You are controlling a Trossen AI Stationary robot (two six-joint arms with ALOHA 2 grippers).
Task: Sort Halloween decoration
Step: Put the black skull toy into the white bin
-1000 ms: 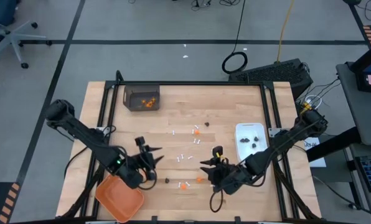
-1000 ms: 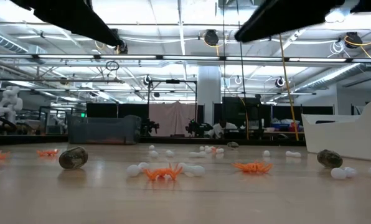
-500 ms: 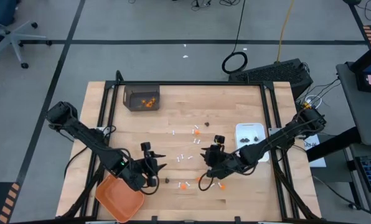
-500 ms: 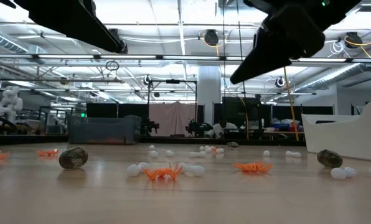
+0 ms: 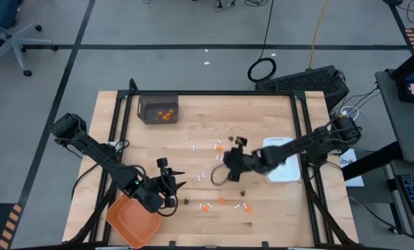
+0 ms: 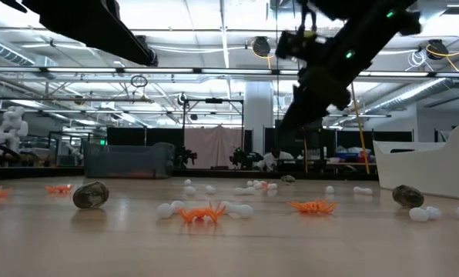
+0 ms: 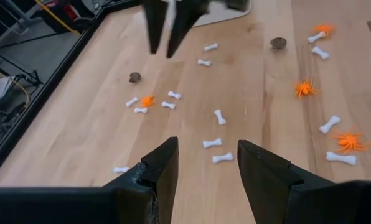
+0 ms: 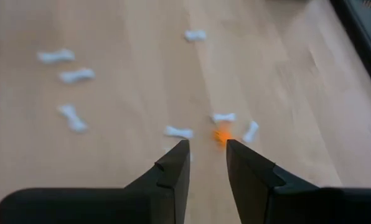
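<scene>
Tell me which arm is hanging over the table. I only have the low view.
Observer: That's the right gripper, over mid-table, just beside the white dish.
Operator: Holding anything?
Observer: No. Its wrist view shows the fingers slightly apart, with only an orange spider and white bones on the table beyond them.
Operator: And the left one?
Observer: The left gripper is near the front edge by the orange tray, fingers open and empty.
</scene>
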